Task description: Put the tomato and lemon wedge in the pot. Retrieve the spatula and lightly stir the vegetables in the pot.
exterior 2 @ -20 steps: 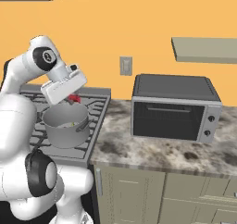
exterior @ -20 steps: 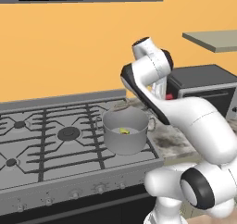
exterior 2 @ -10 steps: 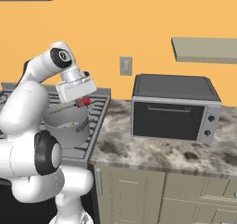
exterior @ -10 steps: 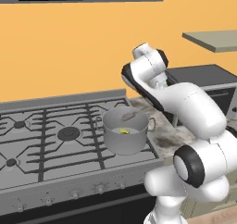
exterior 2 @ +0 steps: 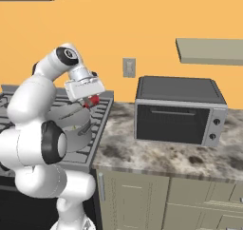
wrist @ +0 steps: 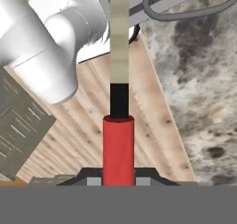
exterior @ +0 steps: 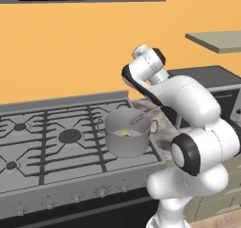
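gripper (exterior 2: pixel 90 101) clamped on spatula (wrist: pixel 118 144) handle, head angled toward pot (exterior: pixel 126 136); lemon wedge (exterior: pixel 125 133) inside, ready for stirring

- The white arm rises from the base, bends at a dark elbow joint and folds back down.
- The gripper (exterior 2: pixel 90 100) hangs below a tilted wrist.
- Its fingers are clamped on the spatula (wrist: pixel 118 146) by the red handle.

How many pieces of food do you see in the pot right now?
1: the lemon wedge lies on the bottom of the pot. The tomato may be hidden behind the pot's near wall; I cannot tell.
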